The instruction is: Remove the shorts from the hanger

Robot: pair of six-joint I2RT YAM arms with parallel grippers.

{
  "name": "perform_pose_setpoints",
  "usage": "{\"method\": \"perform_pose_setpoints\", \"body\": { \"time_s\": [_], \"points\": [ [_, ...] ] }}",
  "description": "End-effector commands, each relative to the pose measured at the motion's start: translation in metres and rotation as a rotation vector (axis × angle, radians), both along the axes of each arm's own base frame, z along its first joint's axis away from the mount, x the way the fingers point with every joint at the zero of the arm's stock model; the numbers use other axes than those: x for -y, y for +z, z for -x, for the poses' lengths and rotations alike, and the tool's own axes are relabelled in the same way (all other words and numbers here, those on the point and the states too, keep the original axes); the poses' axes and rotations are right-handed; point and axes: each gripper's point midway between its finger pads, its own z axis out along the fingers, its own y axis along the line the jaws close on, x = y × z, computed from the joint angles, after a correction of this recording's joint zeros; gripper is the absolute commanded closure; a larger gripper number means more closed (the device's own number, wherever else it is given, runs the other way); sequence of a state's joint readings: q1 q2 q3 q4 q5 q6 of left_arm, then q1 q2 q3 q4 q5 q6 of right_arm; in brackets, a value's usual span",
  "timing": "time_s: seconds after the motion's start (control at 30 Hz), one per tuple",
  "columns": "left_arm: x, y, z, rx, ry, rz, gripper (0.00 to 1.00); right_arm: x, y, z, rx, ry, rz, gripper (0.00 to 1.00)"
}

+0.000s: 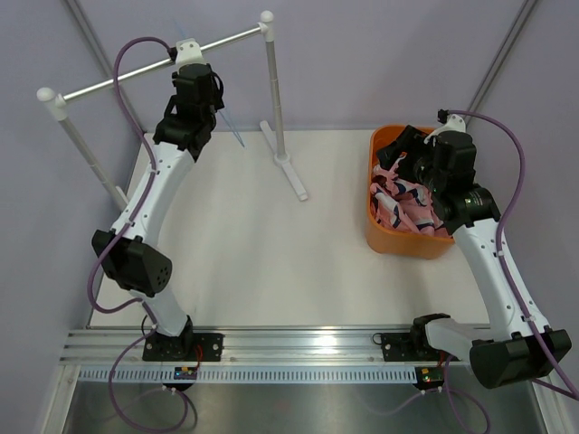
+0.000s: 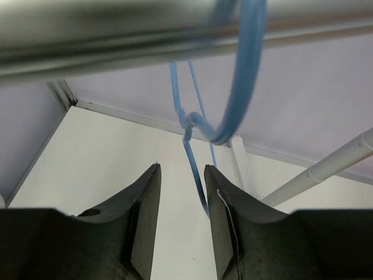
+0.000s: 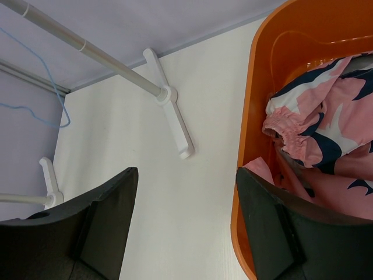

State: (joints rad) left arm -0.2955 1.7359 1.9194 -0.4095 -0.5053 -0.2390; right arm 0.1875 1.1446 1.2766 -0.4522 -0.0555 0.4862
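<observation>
One hanger (image 2: 247, 76) hangs from the rail (image 2: 116, 35), hook uppermost.

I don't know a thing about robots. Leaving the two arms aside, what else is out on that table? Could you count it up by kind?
clothes rail: 1
light-blue wire hanger, hooked on the rail: 1
orange basket: 1
pink printed shorts, lying in the basket: 1
Total: 4

The shorts (image 3: 317, 146) lie crumpled in the orange basket (image 3: 280, 35) (hanger (image 3: 55, 87) well apart).
</observation>
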Motion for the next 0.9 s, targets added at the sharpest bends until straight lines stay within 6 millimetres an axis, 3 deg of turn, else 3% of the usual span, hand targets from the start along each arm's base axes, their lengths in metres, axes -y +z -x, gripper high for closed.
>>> {"method": "perform_pose_setpoints", "body": {
  "time_s": [0.0,0.03,0.27,0.5,0.8,0.87],
  "points": [
    [-0.003,0.039,0.015,0.100,-0.005,0.026,0.58,-0.004,0.010,-0.001,0.040,0.019,-0.017,0.24],
    [-0.004,0.044,0.018,0.112,-0.005,0.029,0.53,-0.004,0.009,-0.002,0.038,0.019,-0.017,0.24],
    [-0.006,0.054,0.037,0.142,-0.012,0.034,0.42,-0.005,0.008,-0.002,0.035,0.022,-0.017,0.24],
    [-0.013,0.057,0.060,0.140,0.021,0.048,0.36,-0.004,0.008,-0.002,0.036,0.020,-0.013,0.24],
    [-0.012,0.040,0.095,0.140,0.002,0.072,0.28,-0.004,0.012,0.003,0.050,0.033,-0.010,0.23],
    [-0.010,0.051,0.103,0.184,-0.032,0.083,0.25,-0.005,0.012,0.005,0.052,0.037,-0.008,0.23]
  ]
}}
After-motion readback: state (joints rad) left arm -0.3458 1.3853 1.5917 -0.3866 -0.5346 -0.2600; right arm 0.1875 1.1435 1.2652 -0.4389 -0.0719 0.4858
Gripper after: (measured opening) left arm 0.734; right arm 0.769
